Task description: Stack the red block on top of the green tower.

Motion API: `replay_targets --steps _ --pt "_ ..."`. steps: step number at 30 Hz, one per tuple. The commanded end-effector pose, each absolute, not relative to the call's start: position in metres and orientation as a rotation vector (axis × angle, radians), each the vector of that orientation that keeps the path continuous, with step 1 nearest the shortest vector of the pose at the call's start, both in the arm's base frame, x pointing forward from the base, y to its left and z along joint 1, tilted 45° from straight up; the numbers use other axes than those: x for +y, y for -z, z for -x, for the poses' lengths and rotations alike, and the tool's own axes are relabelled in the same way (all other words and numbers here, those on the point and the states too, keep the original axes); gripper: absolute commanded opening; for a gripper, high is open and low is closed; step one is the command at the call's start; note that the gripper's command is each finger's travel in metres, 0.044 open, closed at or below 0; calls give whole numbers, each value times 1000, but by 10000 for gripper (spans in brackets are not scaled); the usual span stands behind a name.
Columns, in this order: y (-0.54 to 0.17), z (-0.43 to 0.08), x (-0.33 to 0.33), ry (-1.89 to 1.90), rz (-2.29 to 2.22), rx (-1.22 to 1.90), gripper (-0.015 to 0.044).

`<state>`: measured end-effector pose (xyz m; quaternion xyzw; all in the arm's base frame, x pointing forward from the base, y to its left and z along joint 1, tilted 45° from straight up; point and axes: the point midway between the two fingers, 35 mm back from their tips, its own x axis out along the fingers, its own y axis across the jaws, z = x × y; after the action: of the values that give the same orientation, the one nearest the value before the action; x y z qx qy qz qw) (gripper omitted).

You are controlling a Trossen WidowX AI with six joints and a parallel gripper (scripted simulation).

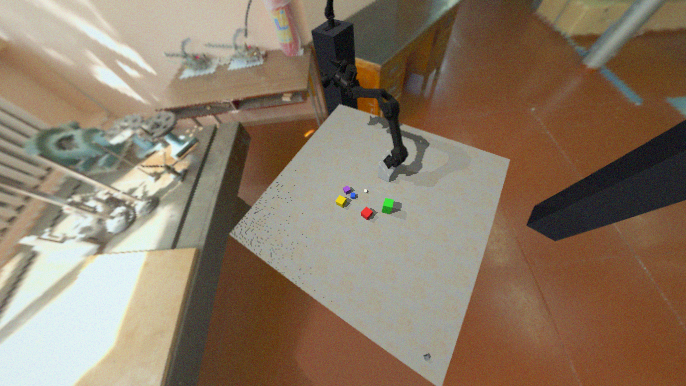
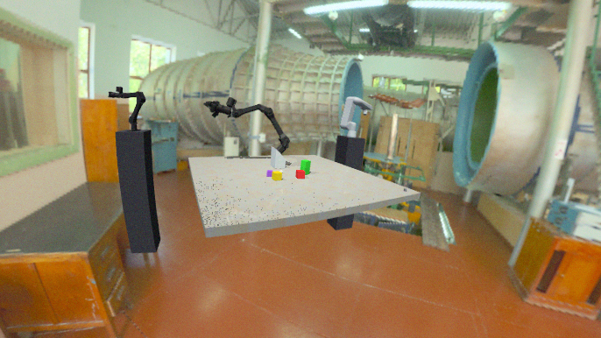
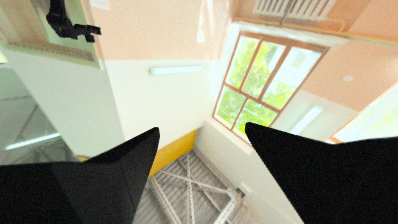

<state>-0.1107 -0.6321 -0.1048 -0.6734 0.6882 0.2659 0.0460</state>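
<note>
Blocks on the table, arm raised behind them

Nearest lies the red block (image 2: 300, 173) on the grey table (image 2: 280, 206), just beside the green tower (image 2: 305, 166), with a yellow block (image 2: 277, 175) and purple block (image 2: 269, 172) to the other side. Farther back, the gripper (image 2: 213, 106) hangs high, fingers wide apart, holding nothing.

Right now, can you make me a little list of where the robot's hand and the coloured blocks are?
gripper: open, holding nothing, raised high, far from the blocks
red block: on the table, beside the tower, apart from it
green tower: upright, nothing on top
yellow block: on the table
purple block: near the yellow block
blue block: beside the purple block
</note>
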Motion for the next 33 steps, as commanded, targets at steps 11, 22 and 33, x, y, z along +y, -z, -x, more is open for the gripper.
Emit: replay_targets --steps 11,22,33 --pt "100 -38 -618 -1385 2523 1584 440" --pt "89 -199 -541 -1906 3052 620 440" --pt "67 -314 -415 -2045 3408 -699 440"
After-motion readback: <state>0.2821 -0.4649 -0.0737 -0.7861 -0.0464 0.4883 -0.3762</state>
